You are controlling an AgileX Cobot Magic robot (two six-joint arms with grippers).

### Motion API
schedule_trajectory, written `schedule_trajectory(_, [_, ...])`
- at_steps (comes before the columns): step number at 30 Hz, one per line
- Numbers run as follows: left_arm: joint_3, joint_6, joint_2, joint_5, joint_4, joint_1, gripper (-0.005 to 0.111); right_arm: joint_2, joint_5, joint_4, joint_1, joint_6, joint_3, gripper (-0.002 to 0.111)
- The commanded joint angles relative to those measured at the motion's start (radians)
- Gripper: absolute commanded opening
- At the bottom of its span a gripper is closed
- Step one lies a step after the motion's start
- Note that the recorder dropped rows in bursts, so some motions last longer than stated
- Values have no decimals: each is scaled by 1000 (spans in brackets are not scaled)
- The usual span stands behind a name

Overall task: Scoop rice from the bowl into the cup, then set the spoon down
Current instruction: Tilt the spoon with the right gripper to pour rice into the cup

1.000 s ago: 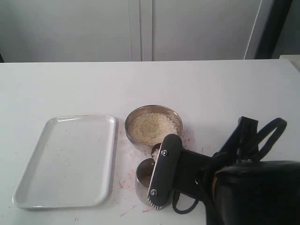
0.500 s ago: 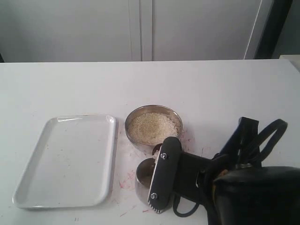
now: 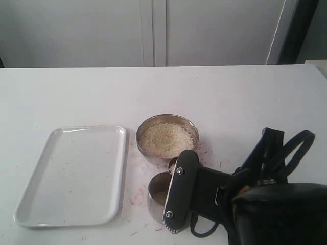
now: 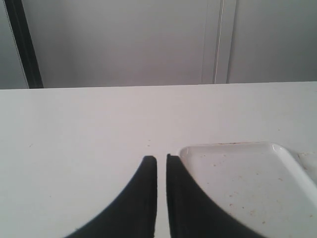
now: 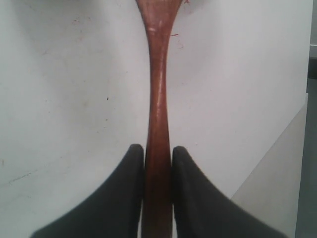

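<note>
**Spoon (image 5: 158, 99) clamped in right gripper (image 5: 158, 148), close to bowl (image 3: 167, 117) and cup (image 3: 155, 196)**

Both fingers of the right gripper press flat against the spoon's thin reddish-brown handle, one on each side, with no gap showing. In the right wrist view the handle runs straight out from between them over the white table (image 3: 230, 97). It widens toward the head, which the picture edge cuts off.

In the exterior view the bowl stands near the middle of the table, filled with pale rice (image 3: 166, 139). The cup stands just in front of it, nearer the camera. The right gripper's dark finger, marked by two screws, lies across the cup's right side and hides that part. What the cup holds cannot be told.

A white tray (image 3: 71, 173) lies to the left of bowl and cup, a little apart from both. Faint red marks (image 3: 135, 196) speckle the table between tray and cup.

The left gripper (image 4: 161, 158) shows only in its own wrist view. Its fingers are drawn nearly together with a thin slit between them, and they hold nothing. It sits high over the table, with a corner of the tray just beyond its tips.
</note>
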Motion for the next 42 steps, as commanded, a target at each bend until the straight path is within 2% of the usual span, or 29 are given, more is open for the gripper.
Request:
schedule_trajectory(1, [-7,-5,-1,-3,-5,-6,14,0,9,-12,2,10,2,0])
schedule_trajectory(12, [-7,-5,-1,-3,-5,-6,14,0,3,19,2,7,2,0])
schedule_trajectory(16, [-7,-5,-1,-3,-5,-6,14,1,2,18,31,7,2,0])
schedule_trajectory(42, [-7,-5,-1,-3,-5,-6,14,50,9,-77,70,54,2,0])
